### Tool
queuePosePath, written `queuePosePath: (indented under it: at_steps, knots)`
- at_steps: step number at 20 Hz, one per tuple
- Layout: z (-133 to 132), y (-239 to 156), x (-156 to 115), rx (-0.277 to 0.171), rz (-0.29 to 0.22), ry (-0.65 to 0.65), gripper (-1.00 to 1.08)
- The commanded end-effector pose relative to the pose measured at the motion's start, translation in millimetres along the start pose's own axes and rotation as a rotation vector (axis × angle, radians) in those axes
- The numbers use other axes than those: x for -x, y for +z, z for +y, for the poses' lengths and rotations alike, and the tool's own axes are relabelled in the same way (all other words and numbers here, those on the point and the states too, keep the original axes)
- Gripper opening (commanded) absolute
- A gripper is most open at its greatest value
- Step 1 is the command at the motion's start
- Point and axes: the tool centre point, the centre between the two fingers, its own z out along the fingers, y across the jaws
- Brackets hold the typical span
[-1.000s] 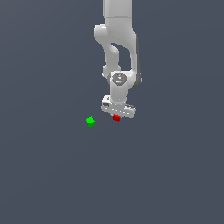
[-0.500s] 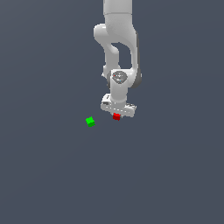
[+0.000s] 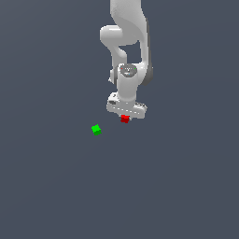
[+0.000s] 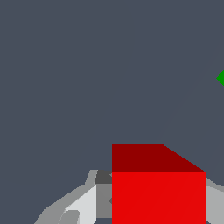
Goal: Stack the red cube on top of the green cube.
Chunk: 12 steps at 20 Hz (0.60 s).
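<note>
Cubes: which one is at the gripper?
The small bright red cube, right beneath the white gripper. The small bright green cube sits apart, toward the exterior view's left.

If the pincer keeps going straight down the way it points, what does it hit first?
The red cube, sitting right between the pincer's fingers, then the floor beneath. The green cube lies off toward the exterior view's left, outside that line. Whether the cube is already gripped, I can't tell.

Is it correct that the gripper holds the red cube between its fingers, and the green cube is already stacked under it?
Not quite. The gripper does have the red cube between its fingers, but the green cube is not under it. The exterior view shows it lying apart, toward the exterior view's left. The wrist view shows only its corner at the picture's edge.
</note>
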Motion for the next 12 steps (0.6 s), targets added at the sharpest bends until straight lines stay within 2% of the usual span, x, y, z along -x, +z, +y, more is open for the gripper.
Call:
queuePosePath:
  at_steps: [1,12]
  knots:
    - [0,-14,0,0.0,0.0,0.0,-1.0]
    - [0,-37,-1,0.0,0.001,0.0,-1.0]
